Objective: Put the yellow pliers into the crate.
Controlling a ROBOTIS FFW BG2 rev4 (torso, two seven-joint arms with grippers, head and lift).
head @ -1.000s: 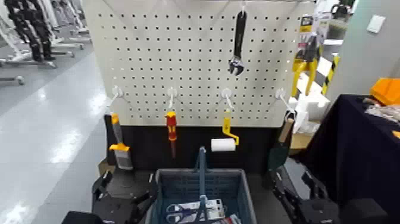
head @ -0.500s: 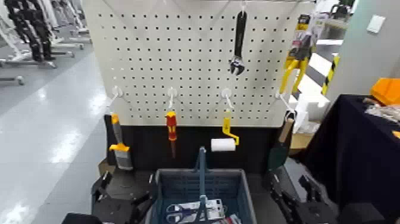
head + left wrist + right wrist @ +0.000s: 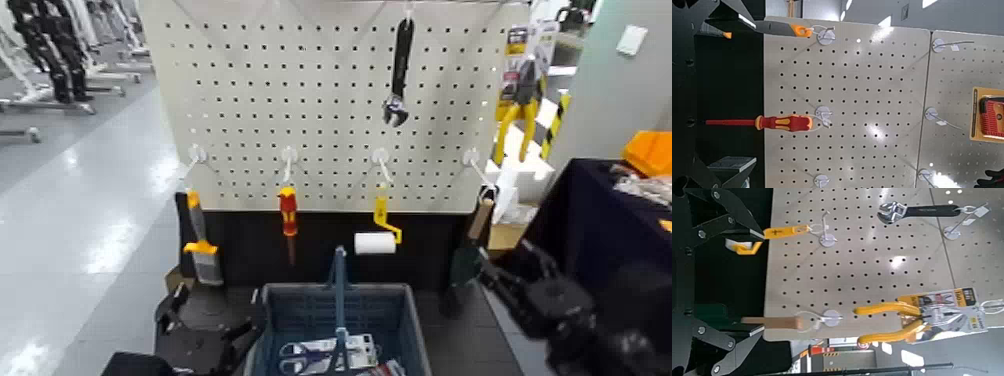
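The yellow pliers (image 3: 522,85) hang on their white card from a hook at the pegboard's top right corner; in the right wrist view the yellow pliers (image 3: 895,321) show curved handles and dark jaws. My right gripper (image 3: 520,280) is raised at the lower right, well below them, open and empty; its fingers (image 3: 727,223) partly spread. The blue-grey crate (image 3: 400,305) stands low at centre, before the board. Beside its left wall my left gripper (image 3: 208,320) rests open, and the left gripper (image 3: 703,94) faces the board.
On the pegboard hang a black wrench (image 3: 400,70), a yellow-banded brush (image 3: 200,250), a red screwdriver (image 3: 288,215), a yellow-handled paint roller (image 3: 378,235) and a wooden-handled tool (image 3: 475,240). Blue-handled scissors (image 3: 300,352) lie in the crate. A dark-draped table (image 3: 600,240) stands at right.
My right gripper has risen from the bottom edge and shifted right, toward the board's right side. The pliers have swung on their hook. The left arm is still.
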